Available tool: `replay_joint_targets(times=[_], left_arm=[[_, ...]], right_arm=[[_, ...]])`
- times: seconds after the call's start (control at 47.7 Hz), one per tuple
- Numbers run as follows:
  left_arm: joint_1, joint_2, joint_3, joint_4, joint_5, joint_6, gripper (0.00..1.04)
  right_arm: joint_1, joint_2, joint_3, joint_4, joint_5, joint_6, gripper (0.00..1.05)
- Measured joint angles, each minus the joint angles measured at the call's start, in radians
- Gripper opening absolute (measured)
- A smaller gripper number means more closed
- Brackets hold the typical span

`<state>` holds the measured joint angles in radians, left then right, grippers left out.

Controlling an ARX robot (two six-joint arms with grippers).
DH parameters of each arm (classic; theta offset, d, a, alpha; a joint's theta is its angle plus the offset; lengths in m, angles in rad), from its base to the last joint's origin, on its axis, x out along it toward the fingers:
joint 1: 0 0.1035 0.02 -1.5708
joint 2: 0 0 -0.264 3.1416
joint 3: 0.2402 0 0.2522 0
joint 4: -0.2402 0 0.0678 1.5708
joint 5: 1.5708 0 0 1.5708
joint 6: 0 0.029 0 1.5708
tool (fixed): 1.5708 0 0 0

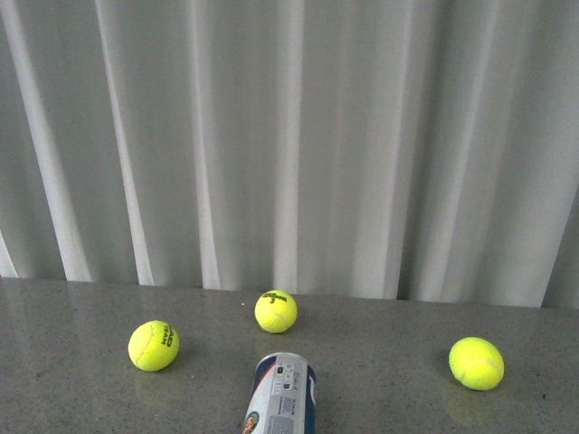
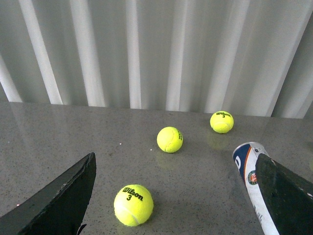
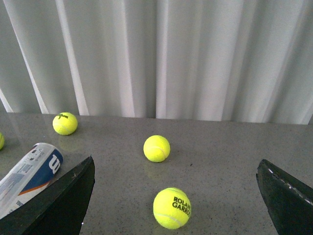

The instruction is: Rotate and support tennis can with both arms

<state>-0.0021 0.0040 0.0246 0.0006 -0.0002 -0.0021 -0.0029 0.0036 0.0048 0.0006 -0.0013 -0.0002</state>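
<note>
The tennis can [image 1: 280, 398] lies on its side on the grey table at the bottom middle of the front view, its closed end pointing away from me. Neither arm shows in that view. My left gripper [image 2: 175, 157] is open, low over the table. The can [image 2: 247, 171] lies just beside one of its fingers [image 2: 286, 196] and is partly hidden by it. My right gripper [image 3: 176, 163] is open. The can [image 3: 29, 176] lies outside one of its fingers [image 3: 58, 200], apart from it.
Three yellow tennis balls lie around the can: one left [image 1: 154, 345], one behind [image 1: 276, 311], one right [image 1: 476, 363]. A Wilson ball [image 2: 133, 204] lies between the left fingers and a Roland Garros ball [image 3: 172, 208] between the right fingers. A white curtain [image 1: 289, 136] hangs behind the table.
</note>
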Motion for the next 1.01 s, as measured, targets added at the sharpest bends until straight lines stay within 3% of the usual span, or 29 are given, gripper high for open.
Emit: replay_joint_targets(times=[0.105,0.231,0.44,0.734,1.007], left_arm=[[0.0,0.0,0.0,0.0,0.0,0.0,0.98],[0.0,0.0,0.0,0.0,0.001,0.0,0.98],[0.0,-0.001,0.0,0.0,0.0,0.0,0.98],[0.0,-0.001,0.0,0.0,0.0,0.0,0.98],[0.0,-0.001,0.0,0.0,0.0,0.0,0.98]], right_arm=[[-0.002,0.008,0.003,-0.012,-0.013,0.006,0.98],[-0.028,0.265,0.135,-0.231,-0.115,0.113,0.98],[0.086,0.776,0.292,-0.051,-0.098,0.165,0.98],[0.268,1.374,0.587,-0.039,-0.189,0.253,0.98],[0.38,1.691,0.806,0.014,-0.259,0.407,0.98]])
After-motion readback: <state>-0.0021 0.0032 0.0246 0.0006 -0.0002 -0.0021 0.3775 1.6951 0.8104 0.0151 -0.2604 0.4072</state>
